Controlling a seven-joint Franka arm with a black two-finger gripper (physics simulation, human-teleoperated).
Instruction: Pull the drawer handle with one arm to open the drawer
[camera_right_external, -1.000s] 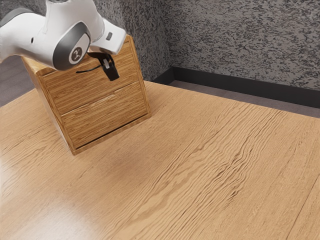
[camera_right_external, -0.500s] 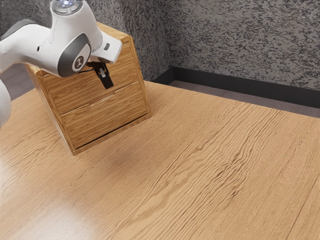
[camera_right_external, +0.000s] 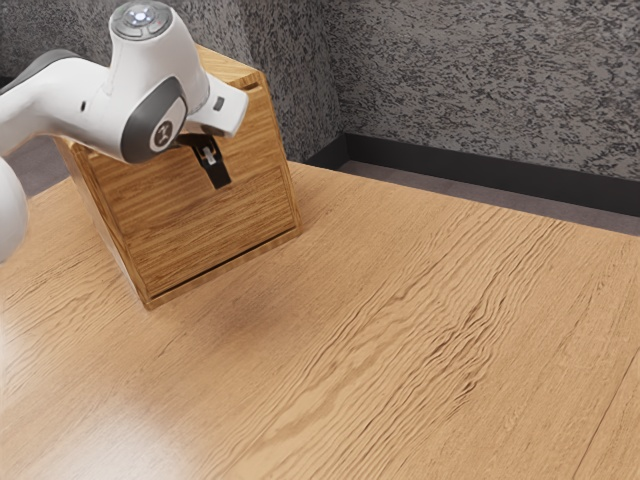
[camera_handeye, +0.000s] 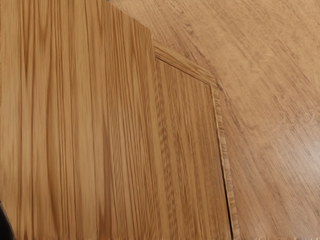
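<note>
Exterior view, nearest first: a wooden table (camera_right_external: 420, 330) runs bare across the foreground. On it, toward the exterior view's left, a wooden cabinet (camera_right_external: 285, 200) stands upright. The lower drawer (camera_right_external: 210, 235) sits flush in its frame. Above it is the upper drawer (camera_right_external: 255, 130), and the black gripper (camera_right_external: 212, 168) hangs against its front, carried by the white arm (camera_right_external: 90, 95). The handle is hidden behind the hand. Jaw opening and grasp cannot be determined. Wrist view: the upper drawer front stands nearer the hand than the lower front. Behind the cabinet are a dark baseboard (camera_right_external: 500, 172) and a speckled grey wall (camera_right_external: 480, 70).
</note>
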